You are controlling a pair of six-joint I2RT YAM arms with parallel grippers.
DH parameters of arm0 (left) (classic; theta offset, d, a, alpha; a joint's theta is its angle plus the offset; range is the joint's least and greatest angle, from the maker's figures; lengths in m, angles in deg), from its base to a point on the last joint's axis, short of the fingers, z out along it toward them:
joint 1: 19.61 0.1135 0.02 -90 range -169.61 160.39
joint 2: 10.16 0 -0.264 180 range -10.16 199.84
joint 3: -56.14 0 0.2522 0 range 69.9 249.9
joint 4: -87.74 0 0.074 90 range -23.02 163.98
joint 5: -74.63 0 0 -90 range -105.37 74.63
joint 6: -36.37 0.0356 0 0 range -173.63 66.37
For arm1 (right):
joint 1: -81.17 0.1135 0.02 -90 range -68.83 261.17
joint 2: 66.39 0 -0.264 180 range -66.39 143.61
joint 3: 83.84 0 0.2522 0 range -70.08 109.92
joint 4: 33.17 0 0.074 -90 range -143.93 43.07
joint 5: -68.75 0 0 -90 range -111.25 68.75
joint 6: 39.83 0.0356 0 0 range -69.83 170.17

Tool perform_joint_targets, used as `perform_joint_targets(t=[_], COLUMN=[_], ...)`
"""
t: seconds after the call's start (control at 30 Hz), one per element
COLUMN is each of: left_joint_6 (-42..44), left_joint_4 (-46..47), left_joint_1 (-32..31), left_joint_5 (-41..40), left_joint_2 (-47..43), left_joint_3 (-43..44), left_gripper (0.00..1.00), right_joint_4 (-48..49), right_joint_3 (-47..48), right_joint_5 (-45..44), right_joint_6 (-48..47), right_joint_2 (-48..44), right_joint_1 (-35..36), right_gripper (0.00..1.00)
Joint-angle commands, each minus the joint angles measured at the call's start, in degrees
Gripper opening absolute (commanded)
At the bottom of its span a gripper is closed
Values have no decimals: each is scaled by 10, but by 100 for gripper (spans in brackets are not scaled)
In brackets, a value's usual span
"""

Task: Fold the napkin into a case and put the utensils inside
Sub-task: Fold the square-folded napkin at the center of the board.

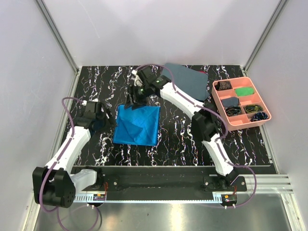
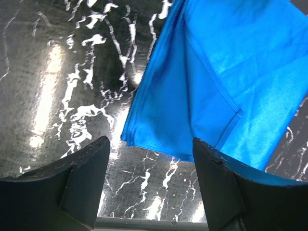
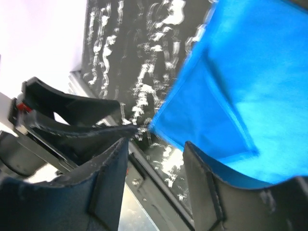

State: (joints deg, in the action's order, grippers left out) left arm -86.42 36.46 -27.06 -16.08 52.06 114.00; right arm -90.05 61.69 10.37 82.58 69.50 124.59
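Note:
The bright blue napkin [image 1: 137, 124] lies partly folded on the marble table, with a crease and an overlapping flap. It also shows in the left wrist view [image 2: 216, 77] and in the right wrist view [image 3: 240, 86]. My left gripper [image 1: 107, 118] is open and empty at the napkin's left edge, with its jaws [image 2: 151, 183] just short of the near corner. My right gripper [image 1: 134, 99] is open and empty over the napkin's far left corner [image 3: 154, 178]. No narrow case has been formed. No utensils show in these views.
A larger dull grey-blue cloth [image 1: 190, 80] lies at the back, under the right arm. A pink compartment tray [image 1: 265, 113] with small dark items and a green item stands at the right. The left gripper's body [image 3: 72, 115] shows close by in the right wrist view.

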Motion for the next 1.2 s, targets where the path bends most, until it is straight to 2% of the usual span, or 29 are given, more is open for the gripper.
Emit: perform_joint_targets(t=[0.0,0.2,0.33,0.47,0.83,1.03,1.17], left_joint_6=[21,28,3,-18,-58,-63,-64], left_joint_4=[42,49,67,71,109,136,148], left_joint_1=[3,3,3,3,3,3,3], left_joint_5=[68,99,81,36,-18,-23,-23], left_joint_2=[26,107,110,94,48,65,73], left_joint_3=[25,55,21,-17,-123,-145,-153], left_gripper=[72,72,67,65,55,41,34], right_joint_4=[0,104,186,266,368,398,406], right_joint_3=[-90,-269,-358,-435,-487,-475,-464], right_joint_5=[-44,-3,50,80,109,114,121], right_joint_6=[-42,-36,-9,31,96,121,131], right_joint_2=[-70,-123,-131,-151,-133,-112,-103], right_joint_1=[-14,-27,-28,-27,-22,-21,-18], right_gripper=[56,54,47,48,42,37,27])
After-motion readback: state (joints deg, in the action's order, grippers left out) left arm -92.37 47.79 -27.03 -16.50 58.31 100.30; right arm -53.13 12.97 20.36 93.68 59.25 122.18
